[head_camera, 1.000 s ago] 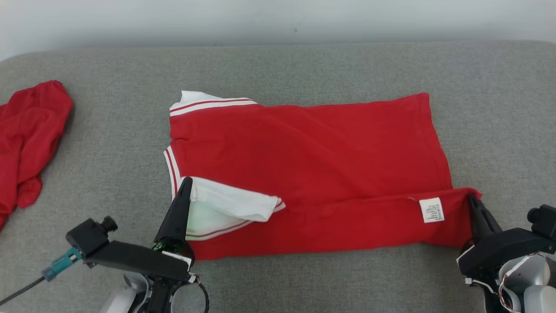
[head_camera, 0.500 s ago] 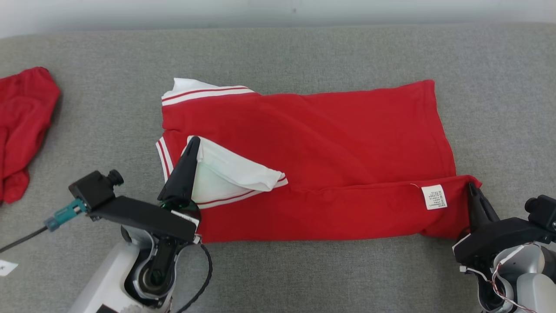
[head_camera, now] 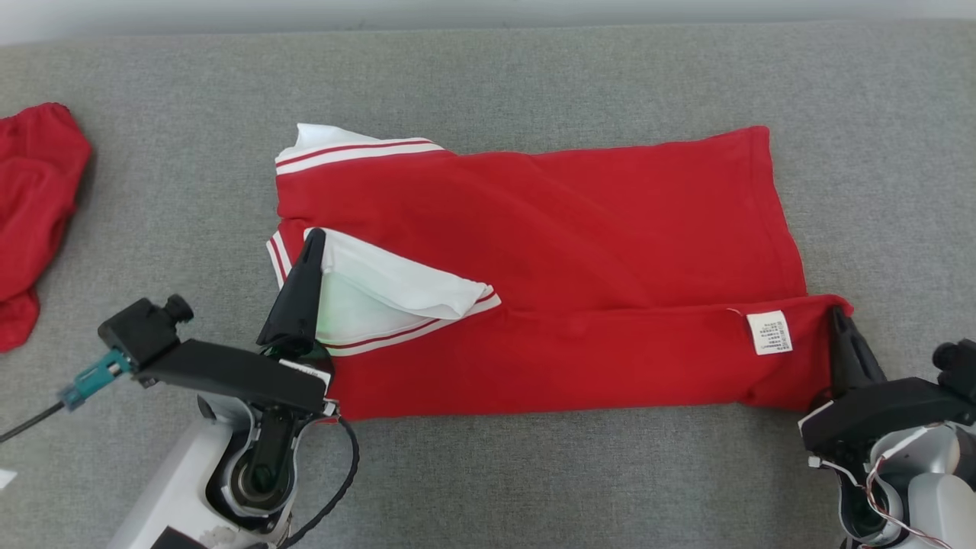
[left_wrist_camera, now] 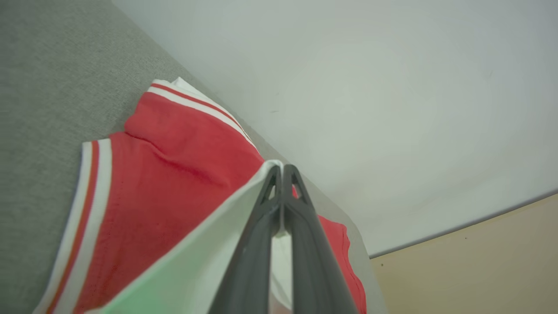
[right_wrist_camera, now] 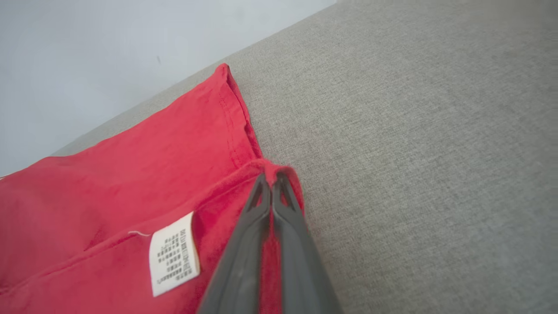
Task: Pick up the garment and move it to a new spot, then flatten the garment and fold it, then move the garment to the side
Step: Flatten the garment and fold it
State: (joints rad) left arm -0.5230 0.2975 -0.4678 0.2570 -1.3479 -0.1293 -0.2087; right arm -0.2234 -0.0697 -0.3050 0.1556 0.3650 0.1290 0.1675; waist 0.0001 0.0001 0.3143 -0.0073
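The garment (head_camera: pixel 579 229), a red shirt with white striped trim, lies spread on the grey padded surface (head_camera: pixel 534 76) with its near edge folded over itself. My left gripper (head_camera: pixel 313 235) is shut on the edge of a white sleeve (head_camera: pixel 381 286), holding it raised over the shirt's left end. In the left wrist view the left gripper (left_wrist_camera: pixel 282 168) pinches white cloth above the red garment (left_wrist_camera: pixel 174 165). My right gripper (head_camera: pixel 839 314) is shut on the red hem corner at the shirt's right end, beside a white label (head_camera: pixel 770 332). In the right wrist view the right gripper (right_wrist_camera: pixel 271 176) grips that corner of the garment (right_wrist_camera: pixel 130 183).
A second red cloth (head_camera: pixel 30 206) lies crumpled at the far left edge. A pale wall runs behind the surface. Bare grey fabric lies in front of the shirt and to its right. A black cable (head_camera: pixel 30 423) trails from the left wrist camera.
The head camera has tilted, shifting the whole picture upward. My left gripper has carried the white sleeve edge farther over the shirt, then slightly left. The right gripper keeps its hold on the hem corner.
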